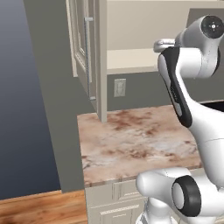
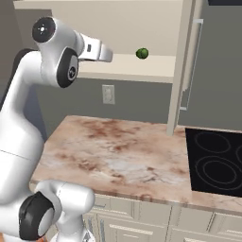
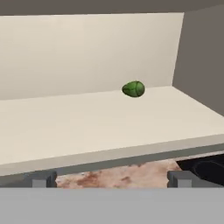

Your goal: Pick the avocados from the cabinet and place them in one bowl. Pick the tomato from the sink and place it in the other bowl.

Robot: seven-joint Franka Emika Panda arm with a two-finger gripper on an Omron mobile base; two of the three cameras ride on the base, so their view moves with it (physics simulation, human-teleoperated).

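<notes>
Wide-spread fingertips (image 3: 40, 179) frame the hand (image 3: 111, 180), nothing held. 1 avocado (image 3: 134, 89) is seen far back on the cabinet (image 2: 182, 71) shelf (image 3: 100, 127). Reaching is judged underway; forward travel is needed next.

The cabinet (image 1: 94, 57) stands open above the marbled worktop (image 1: 131, 140), its door (image 1: 81, 43) swung left, bar handle (image 1: 89, 57) upright. A wall socket (image 1: 119, 87) sits below its cream shelf (image 1: 131, 59). Wooden floor (image 1: 39, 210) lies left of the worktop.

Marble countertop (image 2: 118, 151), cooktop (image 2: 215, 163), outlet (image 2: 108, 94)
</notes>
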